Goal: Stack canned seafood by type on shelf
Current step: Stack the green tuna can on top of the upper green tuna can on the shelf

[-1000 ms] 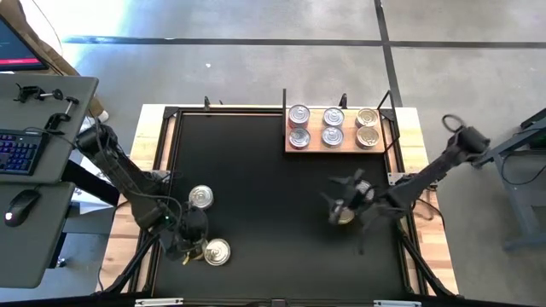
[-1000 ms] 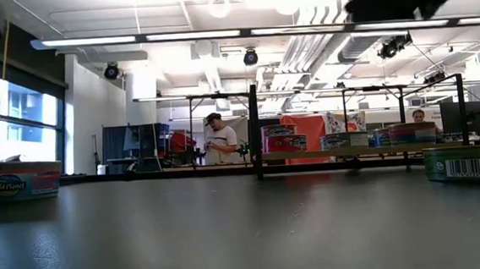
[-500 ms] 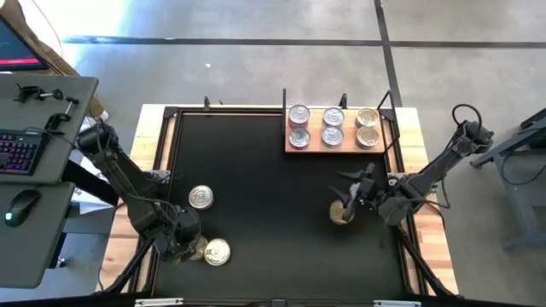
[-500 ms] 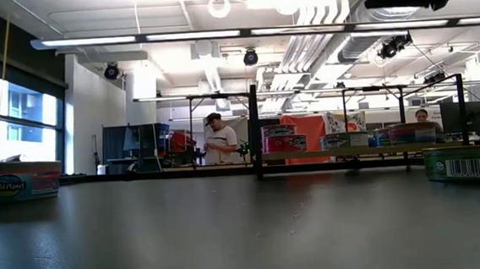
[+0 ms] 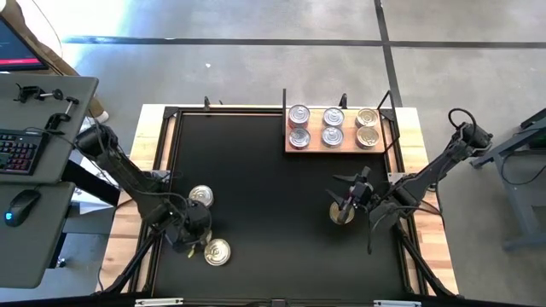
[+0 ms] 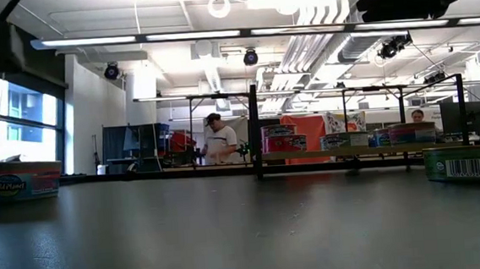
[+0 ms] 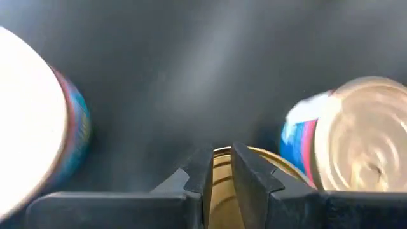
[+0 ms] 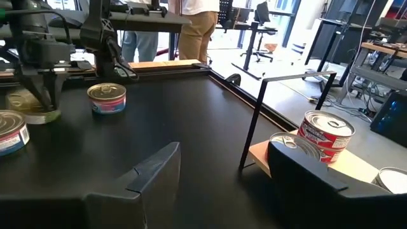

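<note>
More than six cans sit on the wooden shelf (image 5: 337,141) at the far right corner of the desk, some stacked two high, with the top ones in three pairs: two red-sided cans (image 5: 299,115) on its left, two silver cans (image 5: 333,119) in the middle and two gold cans (image 5: 367,119) on its right. Three more cans lie near the left arm on the black mat (image 5: 264,188): a silver can (image 5: 200,197), a second silver can (image 5: 217,251) closer to the near edge, and a gold can (image 7: 238,166) between them. The left hand (image 5: 193,241) hangs low over that gold can; in the left wrist view its fingers (image 7: 201,170) stand nearly together with only a thin gap, just above the can's top, and whether they touch it cannot be told. The right hand (image 5: 350,199) is at the right side of the mat, spread wide and holding nothing, with another gold can (image 5: 341,213) directly beneath it. In the low view, a person (image 6: 219,143) stands in the room beyond the desk.
</note>
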`<state>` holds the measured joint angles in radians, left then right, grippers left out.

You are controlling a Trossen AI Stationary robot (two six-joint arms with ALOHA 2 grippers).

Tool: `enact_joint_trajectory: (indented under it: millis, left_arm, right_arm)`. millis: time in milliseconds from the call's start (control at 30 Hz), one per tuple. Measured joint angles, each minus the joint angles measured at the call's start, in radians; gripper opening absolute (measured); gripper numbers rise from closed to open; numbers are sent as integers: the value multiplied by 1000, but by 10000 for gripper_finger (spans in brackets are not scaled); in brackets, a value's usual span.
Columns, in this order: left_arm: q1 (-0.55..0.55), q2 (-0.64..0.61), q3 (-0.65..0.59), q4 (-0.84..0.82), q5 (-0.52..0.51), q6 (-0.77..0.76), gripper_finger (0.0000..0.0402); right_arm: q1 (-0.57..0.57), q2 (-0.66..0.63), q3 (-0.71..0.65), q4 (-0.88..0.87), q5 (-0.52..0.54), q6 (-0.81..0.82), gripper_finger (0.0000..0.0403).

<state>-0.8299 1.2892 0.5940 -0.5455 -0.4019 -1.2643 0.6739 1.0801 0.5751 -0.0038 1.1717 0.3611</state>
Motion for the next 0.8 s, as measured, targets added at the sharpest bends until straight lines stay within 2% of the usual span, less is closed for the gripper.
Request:
enact_joint_trajectory:
  millis: [133, 267, 533, 667, 800]
  left_arm:
    - [33, 0, 0, 31, -39, 92, 49]
    - [35, 0, 25, 29, -7, 151, 48]
    - [-23, 0, 90, -120, 112, 41, 47]
    - [-17, 34, 89, -168, 62, 25, 35]
    - [36, 102, 90, -113, -19, 109, 16]
  right_arm:
    - [0, 0, 0, 0, -1, 0, 229]
    - [0, 0, 0, 0, -1, 1, 229]
    - [0, 0, 0, 0, -1, 1, 229]
    - [0, 0, 0, 0, -1, 0, 229]
    - [0, 0, 0, 0, -2, 1, 229]
